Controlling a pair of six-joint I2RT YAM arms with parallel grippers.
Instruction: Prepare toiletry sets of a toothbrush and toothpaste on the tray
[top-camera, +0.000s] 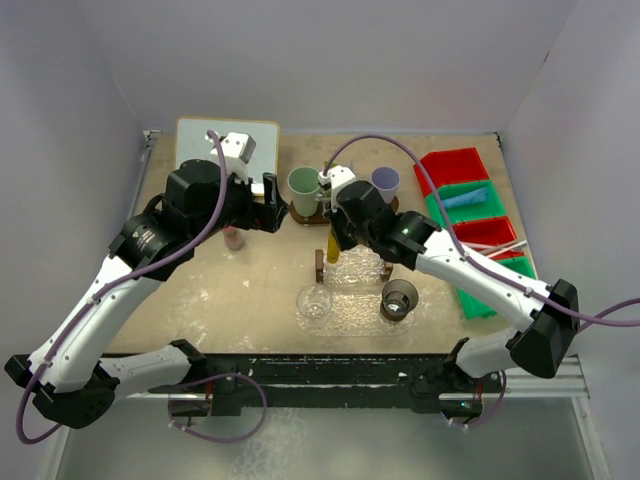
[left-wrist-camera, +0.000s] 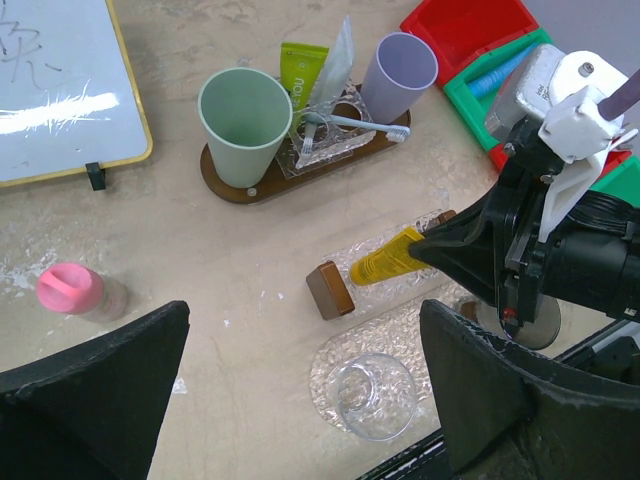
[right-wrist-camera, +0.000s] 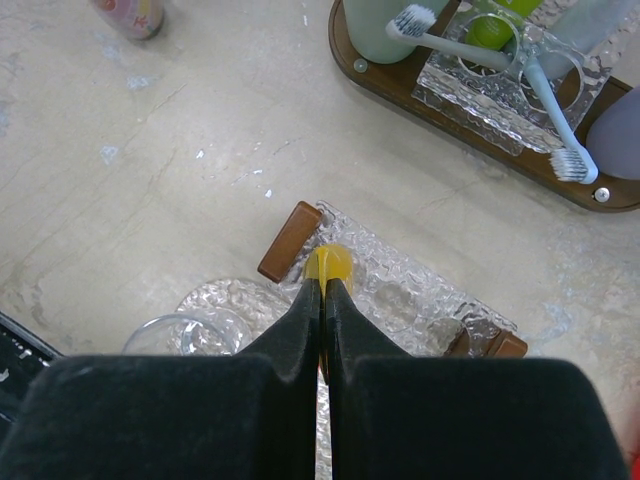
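My right gripper (right-wrist-camera: 324, 290) is pinched shut on the flat crimped end of the yellow tube (right-wrist-camera: 328, 264). I hold it there so the cap hangs free below my fingertips and can go down first. The tube points at the clear rack (right-wrist-camera: 410, 300) directly under my fingers, at the end beside the brown end block (right-wrist-camera: 290, 242). I cannot tell whether the cap is already in a hole or only touching the rim.

My left gripper (left-wrist-camera: 305, 335) is spread wide and holds nothing. It hangs back from the rack, I judge to leave room. The clear cup (left-wrist-camera: 372, 395) stands in front of the rack.

Beyond both sets of fingertips a finished set sits on the brown tray (left-wrist-camera: 225, 185) — green cup (left-wrist-camera: 245, 120), purple cup (left-wrist-camera: 398, 72), green tube (left-wrist-camera: 300, 75) and a toothbrush (left-wrist-camera: 365, 124) across its rack. That is the layout I am copying.
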